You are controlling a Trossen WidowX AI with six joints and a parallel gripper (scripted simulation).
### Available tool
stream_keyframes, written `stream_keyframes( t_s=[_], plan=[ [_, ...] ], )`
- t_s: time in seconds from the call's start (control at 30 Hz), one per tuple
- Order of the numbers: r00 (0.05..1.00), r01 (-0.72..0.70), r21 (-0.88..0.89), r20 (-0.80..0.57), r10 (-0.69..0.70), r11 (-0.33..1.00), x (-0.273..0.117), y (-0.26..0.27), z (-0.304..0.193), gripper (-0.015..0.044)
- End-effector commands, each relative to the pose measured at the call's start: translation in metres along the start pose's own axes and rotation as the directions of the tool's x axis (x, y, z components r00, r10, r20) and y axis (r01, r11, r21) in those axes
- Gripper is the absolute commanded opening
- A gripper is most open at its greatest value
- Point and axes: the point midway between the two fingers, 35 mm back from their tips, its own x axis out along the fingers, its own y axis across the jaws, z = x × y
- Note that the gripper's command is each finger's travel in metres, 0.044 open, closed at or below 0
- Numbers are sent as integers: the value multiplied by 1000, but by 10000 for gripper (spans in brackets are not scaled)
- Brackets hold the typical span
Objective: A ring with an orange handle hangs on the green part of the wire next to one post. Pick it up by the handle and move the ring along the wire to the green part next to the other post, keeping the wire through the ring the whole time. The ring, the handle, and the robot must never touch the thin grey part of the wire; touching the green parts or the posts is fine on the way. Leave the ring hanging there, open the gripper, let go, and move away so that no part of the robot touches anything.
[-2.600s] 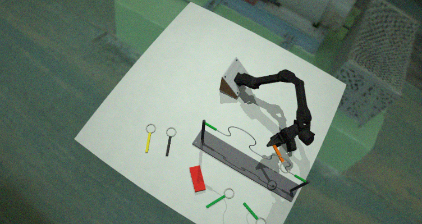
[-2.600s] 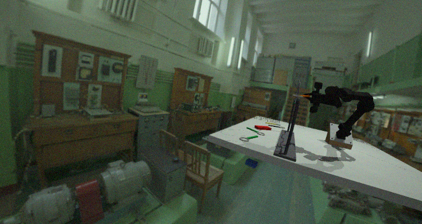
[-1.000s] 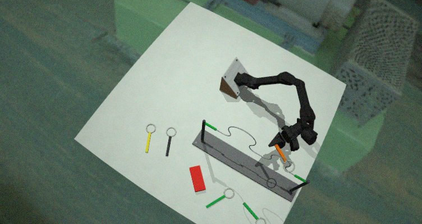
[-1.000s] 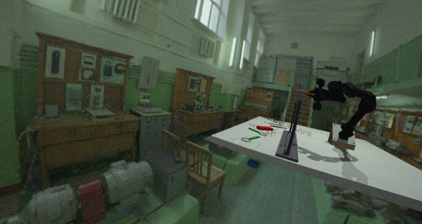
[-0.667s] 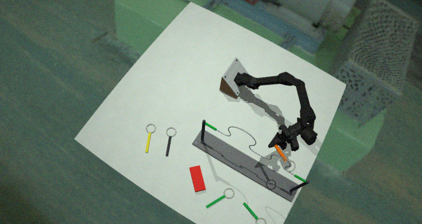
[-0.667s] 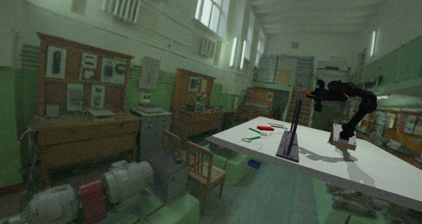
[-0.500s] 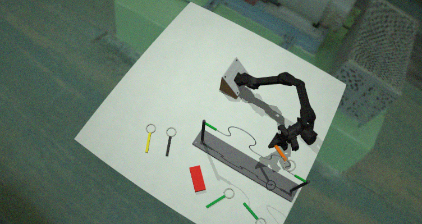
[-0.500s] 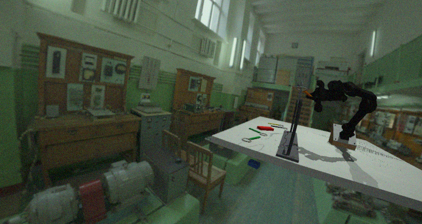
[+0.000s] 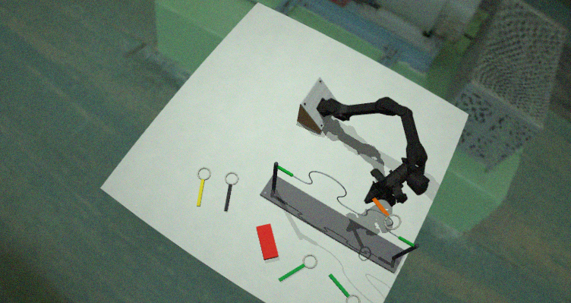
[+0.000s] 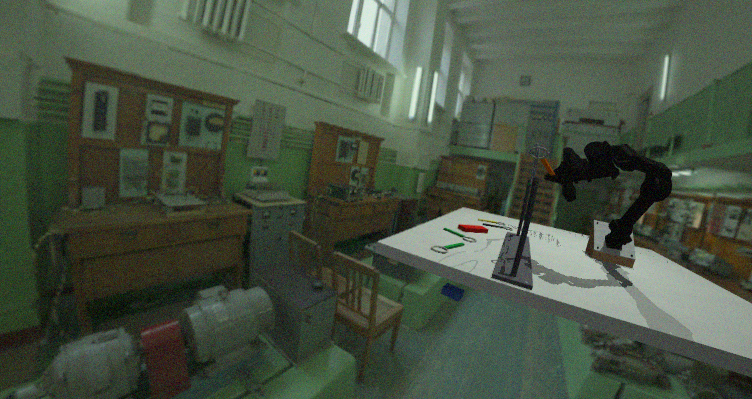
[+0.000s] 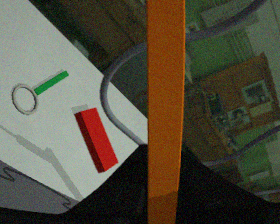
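My gripper (image 9: pixel 374 200) (image 10: pixel 551 176) (image 11: pixel 155 153) is shut on the orange handle (image 9: pixel 380 207) (image 10: pixel 547 166) (image 11: pixel 166 100), near its end away from the ring. The pale ring (image 9: pixel 400 222) is around the thin grey wire (image 9: pixel 345 189) (image 11: pixel 105 90), a short way inward from the green part (image 9: pixel 406 241) beside the right post (image 9: pixel 403 253). The other green part (image 9: pixel 284 171) is beside the left post (image 9: pixel 274 181) in the top view. The ring is outside the wrist view. Whether ring and wire touch is too small to tell.
The posts stand on a grey base (image 9: pixel 307 200). Beyond it lie a red block (image 9: pixel 266 241) (image 11: pixel 98 140) and two loose rings with green handles (image 9: pixel 291 273) (image 9: pixel 339 285). Rings with yellow (image 9: pixel 200 193) and black (image 9: pixel 228 197) handles lie to the left in the top view.
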Motion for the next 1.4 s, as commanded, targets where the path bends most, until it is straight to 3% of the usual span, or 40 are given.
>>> stream_keyframes(
  t_s=[0.0,0.67,1.37],
  plan=[
    [999,-41,74,5,41,996,0,4,0,-150],
    [969,-247,402,76,236,882,-2,29,6,-150],
    [895,-428,670,220,388,607,-9,50,21,-150]
  ],
)
